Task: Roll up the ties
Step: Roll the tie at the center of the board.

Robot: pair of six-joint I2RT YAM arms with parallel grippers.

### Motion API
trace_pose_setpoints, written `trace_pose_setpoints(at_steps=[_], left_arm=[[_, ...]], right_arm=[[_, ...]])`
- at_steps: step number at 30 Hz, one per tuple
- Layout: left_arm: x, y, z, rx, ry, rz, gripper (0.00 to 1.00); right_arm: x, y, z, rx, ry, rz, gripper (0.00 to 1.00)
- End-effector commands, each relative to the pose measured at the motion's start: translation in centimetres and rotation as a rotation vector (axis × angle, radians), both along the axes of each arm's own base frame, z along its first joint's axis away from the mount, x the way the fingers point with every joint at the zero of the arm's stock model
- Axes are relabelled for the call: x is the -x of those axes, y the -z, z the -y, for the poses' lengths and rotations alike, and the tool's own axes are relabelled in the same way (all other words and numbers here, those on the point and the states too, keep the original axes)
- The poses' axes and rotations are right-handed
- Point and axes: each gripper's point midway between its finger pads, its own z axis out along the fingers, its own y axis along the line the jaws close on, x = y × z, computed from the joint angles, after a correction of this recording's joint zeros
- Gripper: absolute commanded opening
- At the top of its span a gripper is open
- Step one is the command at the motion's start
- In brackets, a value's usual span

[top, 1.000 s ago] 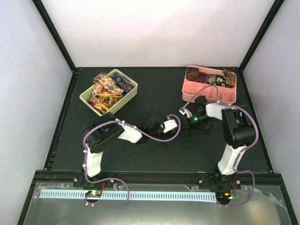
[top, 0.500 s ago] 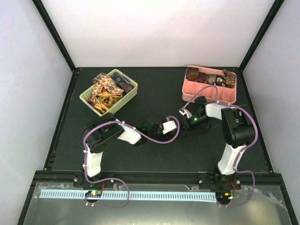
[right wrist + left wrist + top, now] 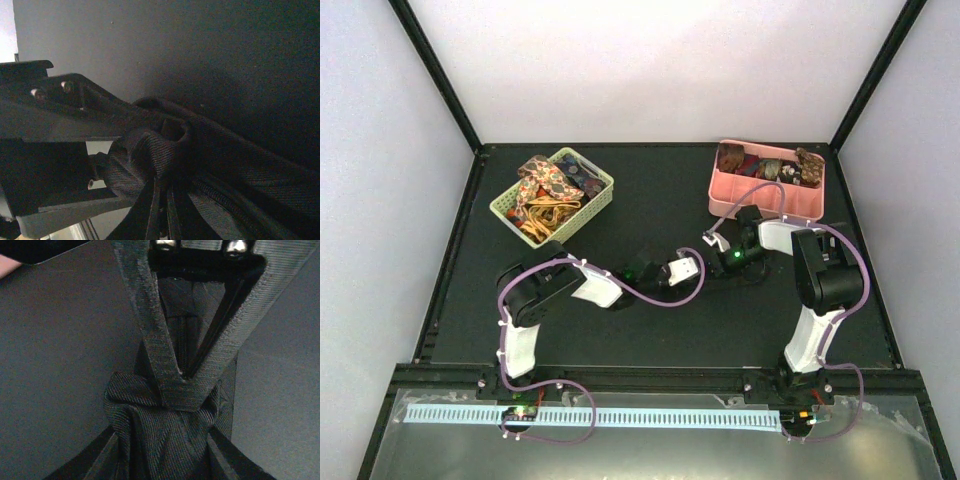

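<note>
A black twill tie [image 3: 165, 440] lies bunched at the middle of the dark table. My left gripper [image 3: 182, 392] is shut on it, the fingers apart with the fabric between them. My right gripper [image 3: 112, 165] grips a thin fold of the same tie [image 3: 150, 150], and its loose strip trails off to the right. In the top view the two grippers meet tip to tip, the left gripper [image 3: 703, 264] just left of the right gripper [image 3: 722, 257]. The black tie hardly shows against the mat there.
A green basket [image 3: 600, 197] of loose paisley ties stands at the back left. A pink tray [image 3: 760, 208] holding several rolled ties stands at the back right, just behind the right arm. Purple cables loop along both arms.
Both grippers stay together on the black tie. The left wrist has stayed in place.
</note>
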Motion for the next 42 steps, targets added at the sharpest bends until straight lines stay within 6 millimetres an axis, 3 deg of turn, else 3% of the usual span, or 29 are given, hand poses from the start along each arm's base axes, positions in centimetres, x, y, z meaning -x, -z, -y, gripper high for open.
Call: trace_pose_setpoints(at_steps=[1, 7, 8, 11, 13, 18, 24, 29, 36, 42], left_arm=[[-1.4, -1.1, 0.8, 0.018, -0.034, 0.048, 0.31], [-1.1, -0.1, 0.4, -0.018, -0.028, 0.037, 0.23], [-1.0, -0.1, 0.3, -0.019, -0.026, 0.032, 0.27], [-0.5, -0.8, 0.0, 0.014, -0.020, 0.036, 0.56], [-0.2, -1.7, -0.3, 0.056, -0.008, 0.040, 0.65], [0.4, -3.1, -0.9, 0.211, 0.033, 0.001, 0.73], [1.7, -3.3, -1.4, 0.353, 0.112, 0.054, 0.81], [2.2, -2.4, -0.1, 0.394, 0.188, 0.039, 0.82], [1.1, -1.3, 1.0, 0.406, 0.167, -0.011, 0.82], [1.1, 0.1, 1.6, 0.377, 0.184, -0.046, 0.67]], right_arm=[[0.8, 0.7, 0.1, 0.017, -0.007, -0.038, 0.06], [0.7, 0.8, 0.3, 0.030, -0.008, -0.039, 0.09], [0.7, 0.9, 0.4, 0.035, -0.007, -0.036, 0.08], [0.5, 1.7, 1.0, 0.072, 0.005, -0.036, 0.02], [0.5, 2.2, 1.3, 0.090, 0.009, -0.045, 0.02], [0.5, 3.2, 2.0, 0.141, 0.018, -0.056, 0.02], [0.4, 3.7, 2.6, 0.190, 0.032, -0.059, 0.02], [0.4, 3.9, 2.8, 0.201, 0.033, -0.069, 0.02], [0.6, 4.2, 2.6, 0.185, 0.033, -0.078, 0.01], [0.6, 4.2, 2.3, 0.166, 0.031, -0.083, 0.02]])
